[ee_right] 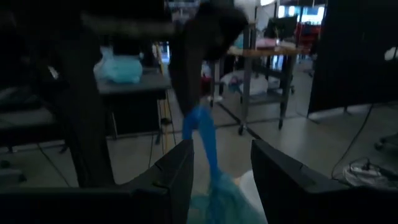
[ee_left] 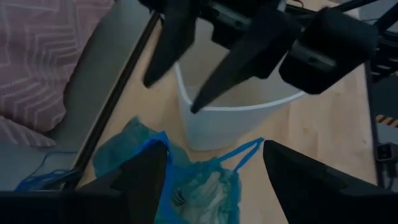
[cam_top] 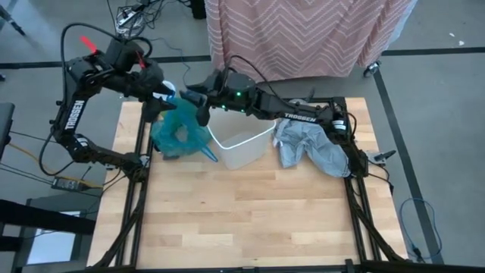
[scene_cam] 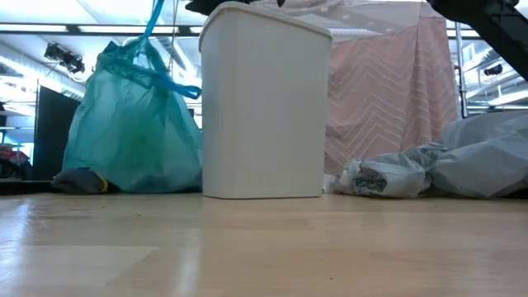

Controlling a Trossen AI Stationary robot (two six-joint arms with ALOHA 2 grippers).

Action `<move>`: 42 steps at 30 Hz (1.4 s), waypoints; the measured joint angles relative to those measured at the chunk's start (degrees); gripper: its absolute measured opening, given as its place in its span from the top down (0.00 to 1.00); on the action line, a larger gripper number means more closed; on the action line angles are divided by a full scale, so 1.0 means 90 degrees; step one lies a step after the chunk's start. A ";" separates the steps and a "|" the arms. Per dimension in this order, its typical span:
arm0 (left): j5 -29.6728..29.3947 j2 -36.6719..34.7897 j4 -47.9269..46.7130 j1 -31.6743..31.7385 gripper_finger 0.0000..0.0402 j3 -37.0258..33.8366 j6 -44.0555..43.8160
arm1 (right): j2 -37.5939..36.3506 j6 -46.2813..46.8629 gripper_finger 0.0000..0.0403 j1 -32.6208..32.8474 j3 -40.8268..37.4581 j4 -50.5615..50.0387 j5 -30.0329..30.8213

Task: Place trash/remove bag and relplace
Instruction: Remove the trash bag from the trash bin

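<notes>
The teal bag (cam_top: 178,130) (scene_cam: 132,132) rests by its bottom on the table, left of the white bin (cam_top: 242,144) (scene_cam: 264,107). Pale trash (ee_left: 202,186) shows through its gathered top. Its blue drawstring (scene_cam: 155,21) rises taut from that top. My left gripper (cam_top: 165,97) (ee_left: 214,149) hangs open above the bag, at its far left. My right gripper (cam_top: 198,102) (ee_right: 221,149) reaches in level from the right, over the bin's far rim. It is open, and the drawstring (ee_right: 202,130) stands ahead between its fingers, apart from them. My left gripper is open, and the bag's blue drawstring (ee_left: 158,138) runs up to one of its fingers (ee_right: 186,68) and seems hooked over it. The cord is taut below that finger. The bag hangs upright from it with its bottom on the table.
A crumpled pale grey bag (cam_top: 311,148) (scene_cam: 462,165) lies right of the bin, under the right arm. A pink chevron cloth (cam_top: 303,30) hangs beyond the table's far edge. Black frame rails (cam_top: 140,189) run along both sides. The near half of the wooden top (cam_top: 242,220) holds nothing.
</notes>
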 joint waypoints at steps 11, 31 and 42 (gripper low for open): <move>-0.0083 0.0105 0.0574 -0.0768 0.32 -0.0263 -0.0394 | -0.0029 0.0067 0.63 0.0039 0.0005 0.0368 -0.0127; -0.1308 0.0122 0.0318 -0.1023 0.32 -0.0352 -0.0558 | -0.0029 0.0068 0.63 -0.0078 0.0005 -0.1122 0.0283; -0.1047 0.0130 0.0781 -0.1025 0.32 -0.0347 -0.0730 | -0.0029 0.0048 0.63 -0.0091 0.0005 -0.0559 -0.0358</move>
